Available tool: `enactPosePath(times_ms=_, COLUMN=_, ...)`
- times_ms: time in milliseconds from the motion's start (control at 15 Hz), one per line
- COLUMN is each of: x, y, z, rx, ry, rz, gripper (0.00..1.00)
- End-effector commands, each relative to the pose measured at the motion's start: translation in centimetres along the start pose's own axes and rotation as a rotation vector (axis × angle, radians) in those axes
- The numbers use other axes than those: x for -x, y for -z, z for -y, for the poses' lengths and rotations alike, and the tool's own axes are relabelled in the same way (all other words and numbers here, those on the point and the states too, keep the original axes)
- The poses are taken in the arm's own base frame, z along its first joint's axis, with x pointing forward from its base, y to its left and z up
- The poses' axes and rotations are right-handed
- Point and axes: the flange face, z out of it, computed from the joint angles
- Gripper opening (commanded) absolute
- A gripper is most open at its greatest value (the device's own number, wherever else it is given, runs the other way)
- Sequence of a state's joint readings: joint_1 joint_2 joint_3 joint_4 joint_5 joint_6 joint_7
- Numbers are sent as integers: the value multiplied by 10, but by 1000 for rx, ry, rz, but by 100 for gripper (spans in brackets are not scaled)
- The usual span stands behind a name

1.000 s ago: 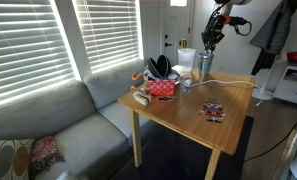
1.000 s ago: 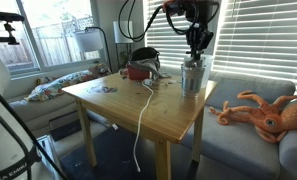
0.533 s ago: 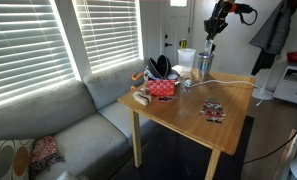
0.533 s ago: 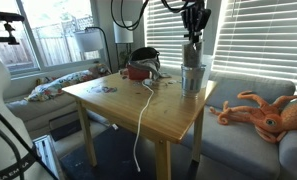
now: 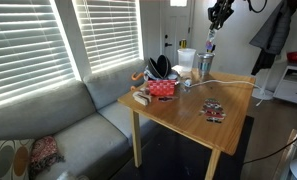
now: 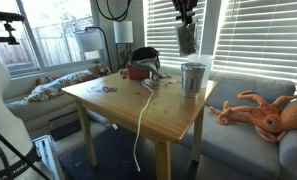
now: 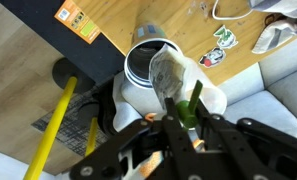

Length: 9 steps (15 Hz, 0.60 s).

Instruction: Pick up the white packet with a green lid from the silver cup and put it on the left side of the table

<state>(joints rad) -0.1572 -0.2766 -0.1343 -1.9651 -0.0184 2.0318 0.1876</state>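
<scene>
Pincer (image 6: 185, 10) shut on the top of the white packet with a green lid (image 6: 187, 39). The packet hangs in the air above the silver cup (image 6: 193, 77), clear of its rim in both exterior views. In the wrist view the packet's green end sits between the fingers (image 7: 158, 140), over the cup's open mouth. The cup stands at a far corner of the tabletop (image 5: 178, 115), with a white cup (image 5: 186, 60) just left of it.
</scene>
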Motion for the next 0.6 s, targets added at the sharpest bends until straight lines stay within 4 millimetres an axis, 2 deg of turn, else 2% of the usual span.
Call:
enactPosePath(times_ms=0, x=39, y=8, z=19, rx=51, ry=77, rz=2, gripper=5)
enactPosePath(times_ms=133, x=59, y=0, z=33, rx=83, ry=145, rz=35, gripper=5)
enactPosePath(times_ms=533, x=126, y=-42, z=83, rx=64, ry=453, rz=200, gripper=5)
